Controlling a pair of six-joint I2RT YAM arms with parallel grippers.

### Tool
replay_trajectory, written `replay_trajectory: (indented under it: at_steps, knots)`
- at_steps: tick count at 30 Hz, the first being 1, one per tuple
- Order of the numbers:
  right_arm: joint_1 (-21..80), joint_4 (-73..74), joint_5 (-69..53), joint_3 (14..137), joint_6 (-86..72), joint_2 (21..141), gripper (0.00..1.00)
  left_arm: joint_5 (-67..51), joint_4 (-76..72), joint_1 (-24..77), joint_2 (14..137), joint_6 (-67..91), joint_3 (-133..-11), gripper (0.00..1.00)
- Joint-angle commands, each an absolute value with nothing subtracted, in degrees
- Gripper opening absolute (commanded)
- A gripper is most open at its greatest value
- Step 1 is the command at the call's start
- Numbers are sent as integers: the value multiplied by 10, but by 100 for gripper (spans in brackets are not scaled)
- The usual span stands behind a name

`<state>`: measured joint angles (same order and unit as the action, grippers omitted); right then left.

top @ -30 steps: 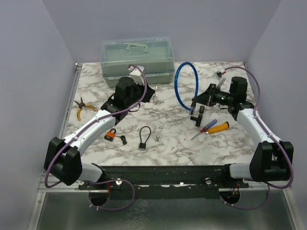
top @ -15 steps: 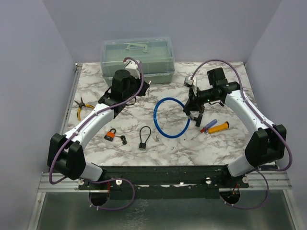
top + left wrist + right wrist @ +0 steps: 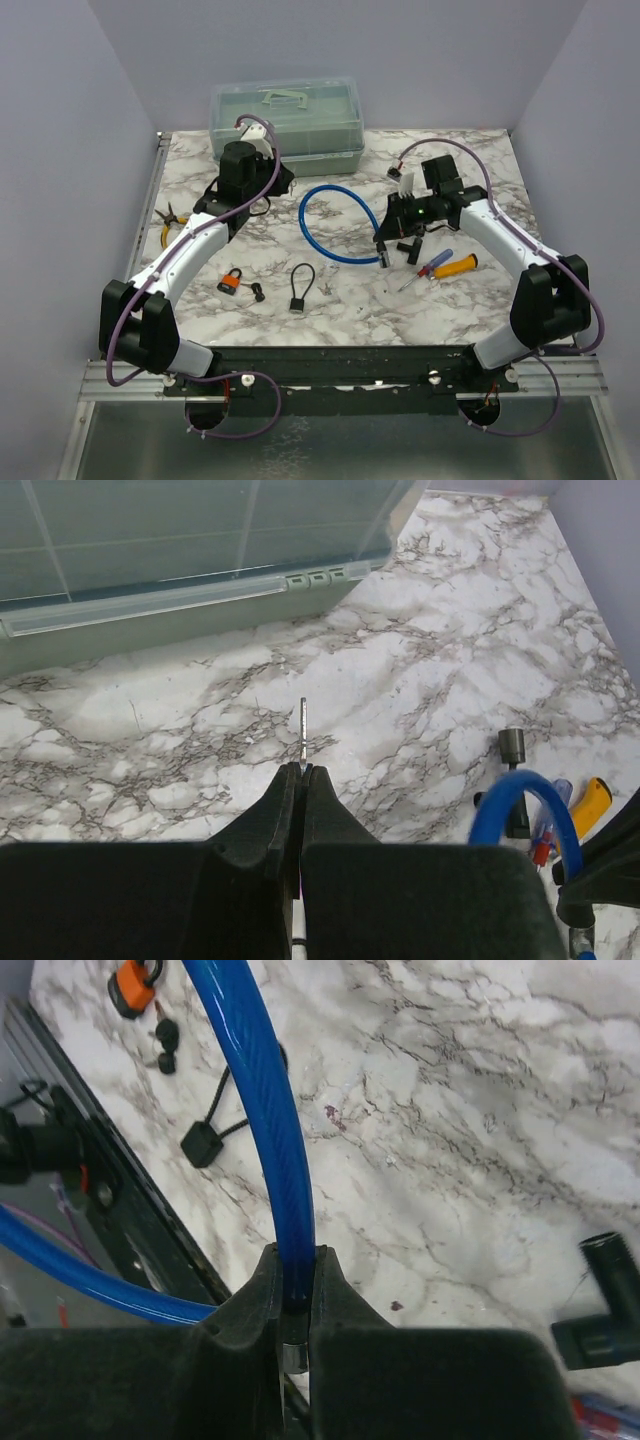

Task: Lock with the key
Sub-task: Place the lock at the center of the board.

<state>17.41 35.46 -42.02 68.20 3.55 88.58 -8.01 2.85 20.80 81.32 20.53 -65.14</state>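
Key (image 3: 303, 730) and lock, presented to one another but not yet joined. I have the left gripper (image 3: 303, 772) clenched on the key, so that only the thin metal blade stands out past the fingertips. It hangs above the surface (image 3: 340, 310) in front of the clear storage box (image 3: 285, 120). I judge that this leaves the blade free to enter a keyhole.

The right gripper (image 3: 293, 1255) is clamped on the blue cable lock (image 3: 268, 1110) close to its metal-collared end, and the rest of the cable sweeps out in a loop between the two arms. Gripping near the end, I reckon, steadies the part that the key must meet. I cannot tell whether a keyhole faces the key. Key and cable are apart.

Two black cylindrical pieces (image 3: 412, 245) lie just beside the right gripper, with the screwdrivers (image 3: 448, 264) near them. An orange padlock (image 3: 231, 281) and a small black padlock (image 3: 300, 290) rest toward the front, and the pliers (image 3: 168, 225) lie at the left edge. None of these touches either gripper.

The surface is a flat white sheet patterned as marble with grey veins, bounded at the near edge by a metal rail where the arm bases are bolted. Plain pale lilac walls close it in on three sides, and the light is even.
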Motion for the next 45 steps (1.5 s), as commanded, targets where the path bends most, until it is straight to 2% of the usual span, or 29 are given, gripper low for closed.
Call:
replay_trajectory:
  at_steps: [1,5,8,19,31,36,39,40,43,45]
  knots:
    - [173,283,-381,656,-193,865,0,-90,26,207,795,229,-650,0]
    - [174,310,-314,620,-243,881,0,-112,21,207,792,223,-647,0]
    - [174,294,-316,592,-248,887,0,-130,20,212,800,194,-658,0]
    - [180,242,-288,527,-286,879,0,-69,58,285,845,53,-720,0]
    - [188,256,-294,516,-305,916,0,-56,57,289,831,55,-708,0]
    - [189,273,-258,513,-324,919,3,-56,57,289,831,60,-712,0]
    - [189,282,-242,514,-331,917,18,-55,57,289,831,64,-711,0]
    - [189,285,-240,516,-331,917,25,-55,57,289,831,64,-710,0]
    - [189,287,-245,520,-324,916,59,-55,57,289,831,65,-708,0]
    - [188,287,-252,523,-316,912,67,-56,57,289,832,64,-708,0]
